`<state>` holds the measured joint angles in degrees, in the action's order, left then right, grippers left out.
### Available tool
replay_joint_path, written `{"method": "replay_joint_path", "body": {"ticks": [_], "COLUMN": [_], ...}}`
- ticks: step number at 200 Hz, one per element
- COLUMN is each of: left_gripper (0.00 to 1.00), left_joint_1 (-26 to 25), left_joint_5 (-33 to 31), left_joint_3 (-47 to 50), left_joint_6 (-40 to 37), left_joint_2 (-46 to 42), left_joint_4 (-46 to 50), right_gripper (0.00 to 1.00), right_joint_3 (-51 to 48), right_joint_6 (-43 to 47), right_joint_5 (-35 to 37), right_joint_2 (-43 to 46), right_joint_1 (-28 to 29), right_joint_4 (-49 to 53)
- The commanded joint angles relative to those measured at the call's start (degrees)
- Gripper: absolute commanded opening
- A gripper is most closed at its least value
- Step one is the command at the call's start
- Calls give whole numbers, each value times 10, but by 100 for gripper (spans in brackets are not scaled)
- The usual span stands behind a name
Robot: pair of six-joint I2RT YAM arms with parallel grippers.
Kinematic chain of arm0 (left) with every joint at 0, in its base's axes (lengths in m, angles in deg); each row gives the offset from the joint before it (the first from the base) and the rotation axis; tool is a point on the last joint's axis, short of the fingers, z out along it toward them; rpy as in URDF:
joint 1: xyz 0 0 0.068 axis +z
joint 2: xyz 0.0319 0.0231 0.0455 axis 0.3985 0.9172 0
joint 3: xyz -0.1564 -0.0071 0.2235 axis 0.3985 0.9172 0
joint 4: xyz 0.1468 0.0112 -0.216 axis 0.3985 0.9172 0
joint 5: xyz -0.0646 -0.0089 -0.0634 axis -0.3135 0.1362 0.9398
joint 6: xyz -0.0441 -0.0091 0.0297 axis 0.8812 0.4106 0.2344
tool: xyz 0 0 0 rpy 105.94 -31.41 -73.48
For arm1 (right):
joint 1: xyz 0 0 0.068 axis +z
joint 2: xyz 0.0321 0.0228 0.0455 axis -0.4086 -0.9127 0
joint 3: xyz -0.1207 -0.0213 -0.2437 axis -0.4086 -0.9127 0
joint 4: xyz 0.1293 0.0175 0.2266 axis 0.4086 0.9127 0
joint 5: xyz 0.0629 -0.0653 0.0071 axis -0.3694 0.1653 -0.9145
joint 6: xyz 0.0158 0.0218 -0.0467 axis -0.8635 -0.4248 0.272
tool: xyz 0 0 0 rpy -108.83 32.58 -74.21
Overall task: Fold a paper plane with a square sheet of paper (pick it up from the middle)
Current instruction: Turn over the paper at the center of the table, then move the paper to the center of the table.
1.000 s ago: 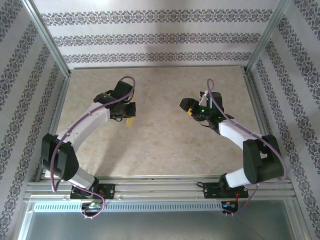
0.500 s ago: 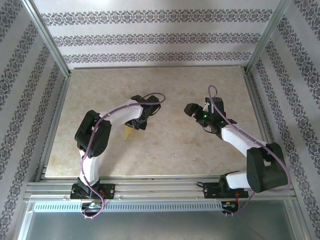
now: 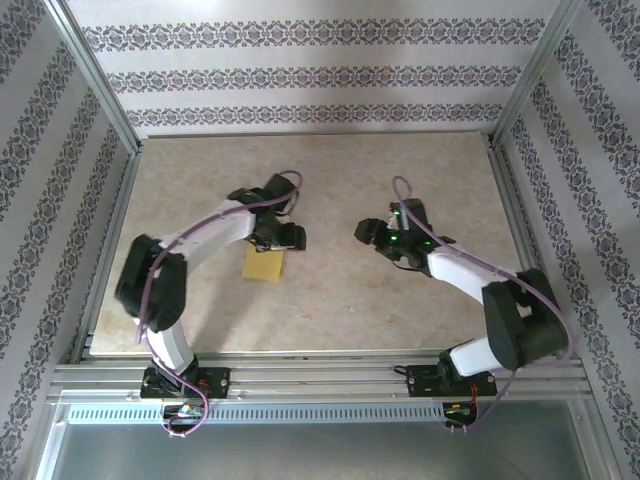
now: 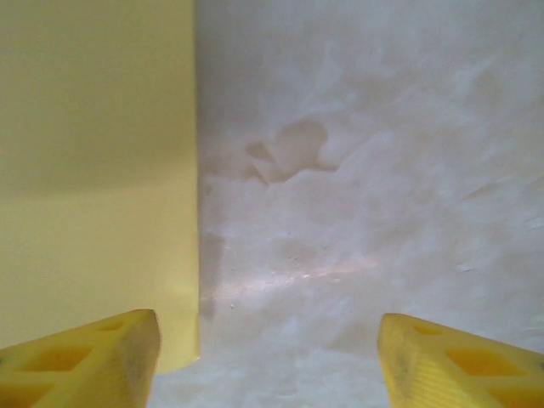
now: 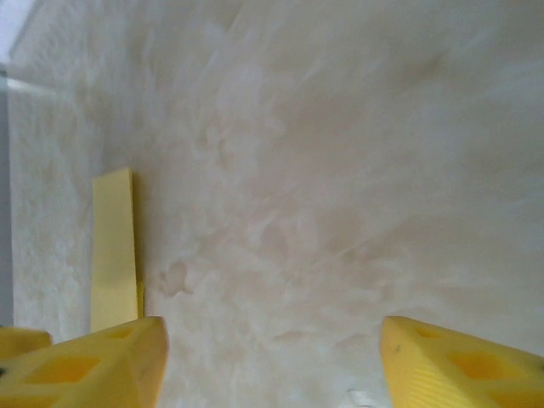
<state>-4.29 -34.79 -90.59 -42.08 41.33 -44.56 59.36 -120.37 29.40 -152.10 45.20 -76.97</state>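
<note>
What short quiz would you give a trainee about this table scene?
1. Which is nearer the yellow paper? A: left tool; B: right tool.
2. True or false: the left tool is clamped on the paper.
3. Fill in: the paper lies flat on the ____.

Key: 1 A. 2 False; its jaws stand apart and the paper lies beside them. 3 table.
</note>
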Motion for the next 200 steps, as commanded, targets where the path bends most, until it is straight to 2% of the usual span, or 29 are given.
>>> {"method": "replay_joint_path", "body": {"ticks": [1, 41, 78, 151, 200], "left_gripper": [76, 89, 98, 100, 100], "left_joint_1": [61, 173, 230, 244, 244], "left_joint_5": [58, 16, 12, 30, 65], "left_joint_3": [59, 188, 259, 287, 284], "left_joint_6": [35, 85, 104, 105, 95], "left_joint_2": [-60, -166, -234, -253, -237], "left_joint_4": [-68, -95, -122, -136, -145], "right_gripper": [59, 40, 25, 21, 21], "right_joint_3": [58, 172, 273, 382, 372], "right_joint_6": [9, 25, 49, 66, 81], "right_joint_5": [0, -13, -43, -103, -98], "right_joint_2": [-55, -175, -262, -370, -383], "right_joint_1": [69, 183, 232, 237, 216], "right_joint_4": [17, 41, 81, 113, 149]}}
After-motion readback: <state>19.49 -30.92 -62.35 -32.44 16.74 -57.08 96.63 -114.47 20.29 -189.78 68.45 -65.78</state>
